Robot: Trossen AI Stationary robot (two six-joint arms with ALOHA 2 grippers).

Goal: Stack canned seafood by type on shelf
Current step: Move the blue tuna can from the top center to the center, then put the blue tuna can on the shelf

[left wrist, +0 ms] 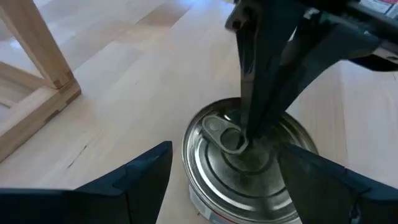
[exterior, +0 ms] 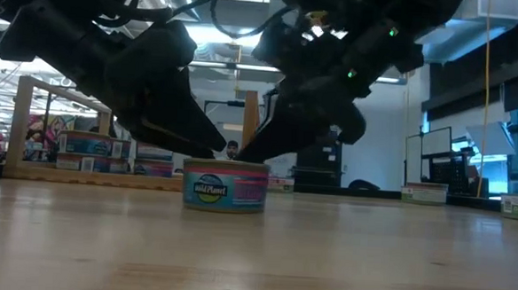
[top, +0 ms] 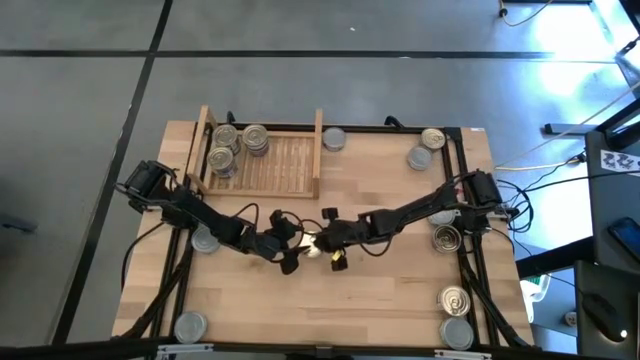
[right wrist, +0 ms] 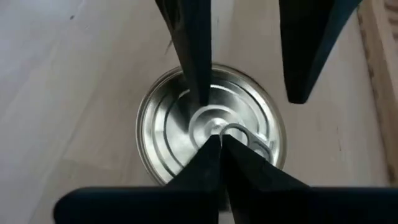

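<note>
Cans of seafood lie scattered on the surface point(top: 400, 300), several along its right edge and a few near the left. The shelf point(top: 280, 165) stands at the far left, with six cans point(top: 237, 148) stacked at its left end, apparently sorted by type. Both arms meet mid-surface over one can point(exterior: 226, 185). The left end effector point(left wrist: 227, 177) is open, fingers straddling the can's sides, likely readying a grasp. The right end effector point(right wrist: 219, 146) is closed, tips together on the pull tab point(right wrist: 239, 135), perhaps steadying or repositioning the can. Only the low view shows the can's blue and pink label; only the wrist views show the ring tab.
</note>
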